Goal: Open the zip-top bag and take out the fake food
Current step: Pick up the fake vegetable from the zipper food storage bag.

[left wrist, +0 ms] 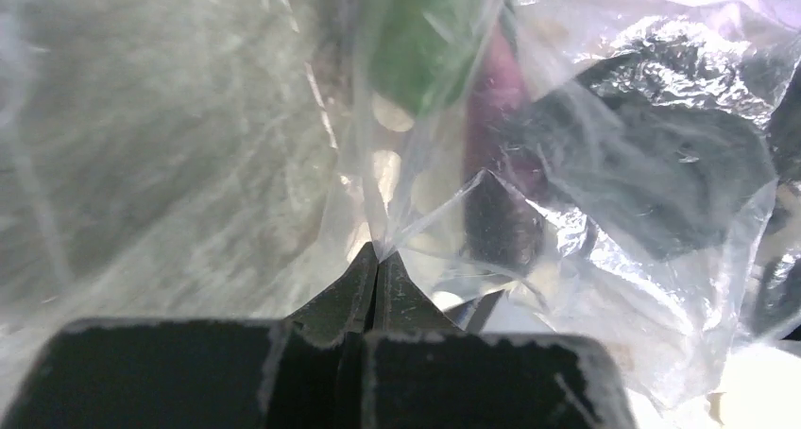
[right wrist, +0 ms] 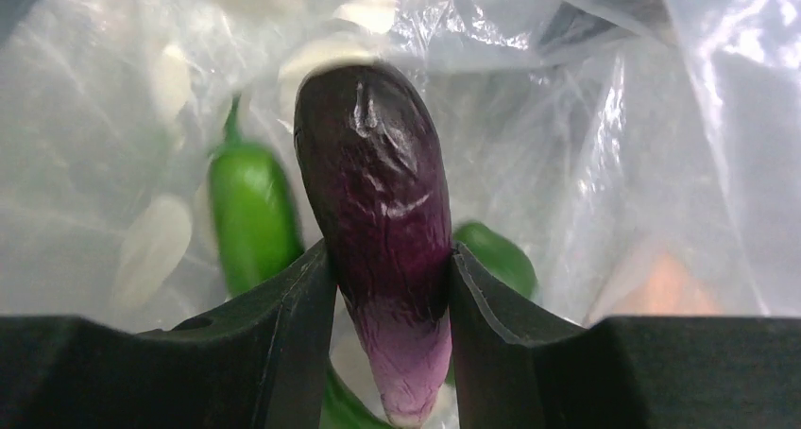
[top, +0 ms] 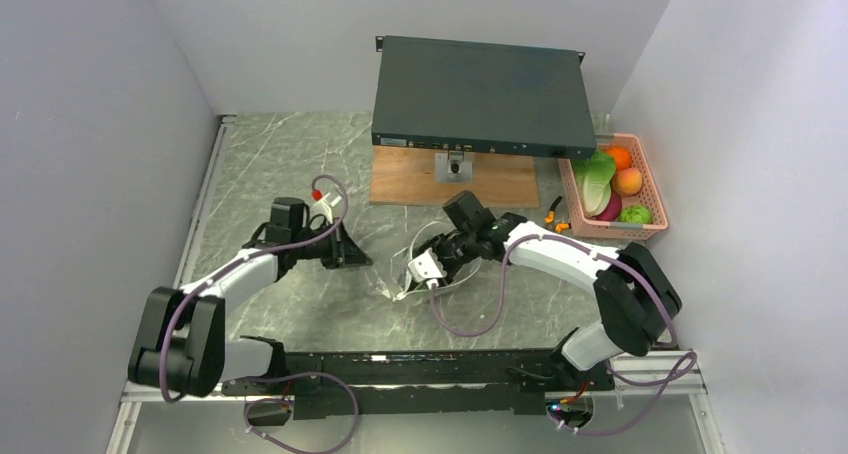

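The clear, floppy plastic zip-top bag printed with white oval dots [right wrist: 614,145] is found on the grey marbled table [top: 280,164], near its middle, between the two grippers and in front of a flat wooden board [top: 400,184]. Part of the fake food is seen inside the film: a glossy dark purple eggplant piece [right wrist: 373,164], a long green pepper [right wrist: 247,216] just to its left and a second green piece [right wrist: 496,254] low on its right. An orange blur is made out through the plastic at the lower right, but it cannot be identified.

The eggplant is clamped between the two black fingers of the right gripper [right wrist: 389,251], one finger pressed on each side, its paler end pointed towards the camera. The bag film is spread around and behind it.

The left gripper [left wrist: 378,259] is drawn together, and a pleat of the bag's film is pinched at its tips; from that point the plastic is pulled up in tight folds. Green and purple shapes are seen blurred through the film above.

In the overhead view, other fake food is held in a pink slatted plastic basket [top: 655,229] at the right wall: a leafy green lettuce [top: 597,179], an orange ball [top: 619,157], a round green piece [top: 635,214] and a dark red piece [top: 608,206]. Orange-handled pliers [top: 553,214] are laid just beside the basket's left side. A wide, dark flat metal box [top: 480,94] is set on the far part of the wooden board.
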